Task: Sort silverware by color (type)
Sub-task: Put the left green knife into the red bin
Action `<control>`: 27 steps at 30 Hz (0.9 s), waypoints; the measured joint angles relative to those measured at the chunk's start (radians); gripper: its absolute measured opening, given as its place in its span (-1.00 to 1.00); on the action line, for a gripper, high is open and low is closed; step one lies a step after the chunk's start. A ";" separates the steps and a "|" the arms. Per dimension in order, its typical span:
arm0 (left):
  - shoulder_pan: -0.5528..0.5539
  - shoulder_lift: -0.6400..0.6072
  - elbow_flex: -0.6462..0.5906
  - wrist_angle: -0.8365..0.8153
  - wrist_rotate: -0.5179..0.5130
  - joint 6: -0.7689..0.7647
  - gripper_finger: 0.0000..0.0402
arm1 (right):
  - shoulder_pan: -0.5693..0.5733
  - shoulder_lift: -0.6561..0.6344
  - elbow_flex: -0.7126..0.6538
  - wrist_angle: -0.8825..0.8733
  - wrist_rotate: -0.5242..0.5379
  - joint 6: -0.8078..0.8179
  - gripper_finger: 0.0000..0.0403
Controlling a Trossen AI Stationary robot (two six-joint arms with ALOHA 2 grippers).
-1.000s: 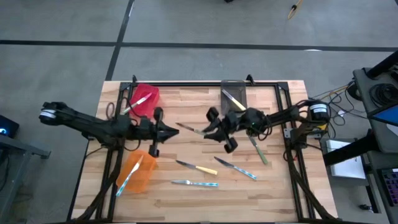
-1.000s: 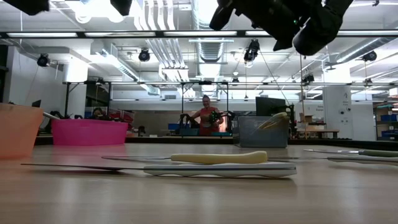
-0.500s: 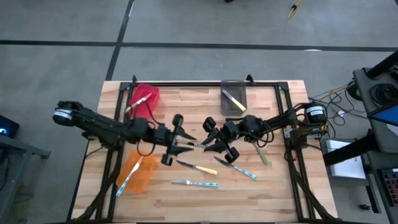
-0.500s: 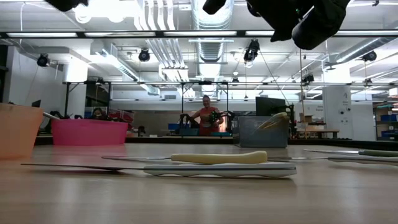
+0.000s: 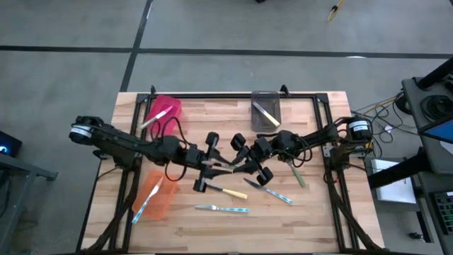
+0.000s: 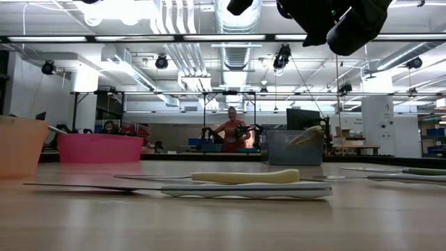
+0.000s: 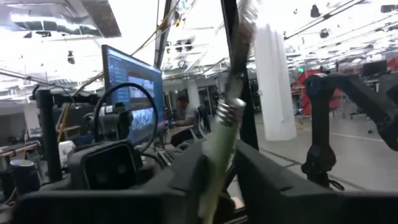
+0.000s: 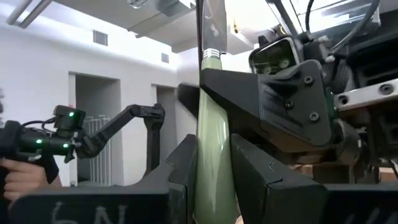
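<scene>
The knife in play has a pale green handle [image 8: 211, 124] and a silver blade. It hangs in the air over the table's middle, between my two grippers, with its blade slanting up toward my left arm. My right gripper [image 5: 238, 163] [image 8: 212, 177] is shut on it from the right. My left gripper [image 5: 212, 166] [image 7: 221, 183] meets it from the left, its fingers close on either side of the handle. Loose knives lie flat on the wood: a yellow-handled one [image 5: 228, 191], two light-blue ones [image 5: 272, 193] [image 5: 224, 208] and a green one [image 5: 296, 173]. My left gripper has the green handle [image 7: 217, 155] between its two fingers, below the metal collar [image 7: 230, 109]. It comes level from the table's left. The knife is clear of the table. My right gripper pinches the same handle [image 8: 211, 149] lower down between its two fingers, level from the table's right; the blade rises past the collar [image 8: 211, 56].
A pink bin [image 5: 164, 110] holding a knife stands far left. An orange bin [image 5: 157, 198] with a light-blue knife lies near left. A grey bin [image 5: 265, 110] with a yellow knife stands at the far edge. A black frame rims the table. A person stands in the room beyond [image 6: 230, 129].
My left gripper has travelled right and toward the near edge, from beside the pink bin to the knife in my right gripper. My right gripper carried the knife a little toward the near edge early on, then stayed. The knives on the table have not moved.
</scene>
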 joint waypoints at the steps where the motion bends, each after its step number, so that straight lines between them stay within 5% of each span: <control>1: 0.000 -0.003 -0.002 0.002 0.000 0.001 -0.75 | 0.000 0.000 0.000 -0.002 0.001 0.000 -0.68; 7: -0.006 -0.012 -0.002 -0.016 -0.076 -0.037 -0.90 | -0.003 0.000 0.000 -0.012 0.021 0.004 -0.75; 14: -0.005 -0.136 0.010 -0.308 -0.164 -0.143 -0.91 | -0.058 -0.016 0.000 -0.088 0.033 0.155 -0.19; 18: 0.015 -0.266 0.131 -0.930 -0.402 -0.245 -0.91 | -0.102 -0.072 0.000 -0.293 0.027 0.182 0.00; 22: 0.104 -0.302 0.344 -1.716 -0.594 -0.555 -0.91 | -0.142 -0.152 0.000 -0.563 0.039 0.176 0.06; 25: 0.195 -0.252 0.448 -2.218 -0.646 -0.805 -0.91 | -0.149 -0.211 0.000 -0.725 0.072 0.134 0.05; 27: 0.259 -0.215 0.470 -2.394 -0.649 -0.900 -0.91 | -0.145 -0.248 0.000 -0.808 0.132 0.077 0.03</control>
